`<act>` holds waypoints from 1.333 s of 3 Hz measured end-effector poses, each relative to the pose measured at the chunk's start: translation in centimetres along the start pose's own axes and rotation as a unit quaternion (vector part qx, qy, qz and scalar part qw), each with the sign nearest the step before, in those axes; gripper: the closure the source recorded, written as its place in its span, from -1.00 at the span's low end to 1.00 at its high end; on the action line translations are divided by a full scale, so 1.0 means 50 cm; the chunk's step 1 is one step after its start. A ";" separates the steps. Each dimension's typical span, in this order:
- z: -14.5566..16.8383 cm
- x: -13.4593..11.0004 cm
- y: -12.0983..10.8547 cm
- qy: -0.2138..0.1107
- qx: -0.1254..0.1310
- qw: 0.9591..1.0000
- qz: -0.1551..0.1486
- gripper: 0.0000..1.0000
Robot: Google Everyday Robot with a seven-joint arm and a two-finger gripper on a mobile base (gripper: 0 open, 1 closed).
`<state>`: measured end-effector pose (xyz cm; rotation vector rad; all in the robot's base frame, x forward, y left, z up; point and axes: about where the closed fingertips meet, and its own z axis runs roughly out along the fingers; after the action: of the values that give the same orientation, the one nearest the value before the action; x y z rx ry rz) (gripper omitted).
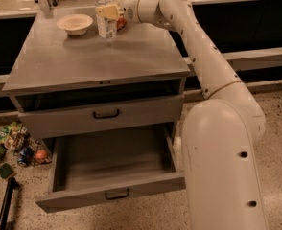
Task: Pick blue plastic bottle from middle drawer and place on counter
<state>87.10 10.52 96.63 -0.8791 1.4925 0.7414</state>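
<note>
standing upright at the back of the counter (88, 61) beside a white bowl (75, 24), the blue plastic bottle (103, 29) has the gripper (109, 12) at its upper side; whether it is gripped or freed i cannot tell. let go gently, then draw back level so nothing tips it.

No text is legible, not even on the blue plastic bottle (103, 28) at the gripper (106, 12).

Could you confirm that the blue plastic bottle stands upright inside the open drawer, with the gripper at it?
Not quite: the camera view shows the blue plastic bottle upright on the counter, not inside the open drawer, with the gripper at it.
</note>
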 end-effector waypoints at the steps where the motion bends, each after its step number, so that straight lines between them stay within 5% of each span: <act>1: 0.005 0.011 0.005 0.003 -0.006 1.000 -0.007 -0.73; 2: 0.000 0.017 0.011 0.005 -0.016 1.000 -0.013 -1.00; 4: -0.033 0.017 0.021 -0.018 -0.032 0.999 -0.002 -1.00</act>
<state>85.34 9.57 95.93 -0.9121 1.4408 0.8019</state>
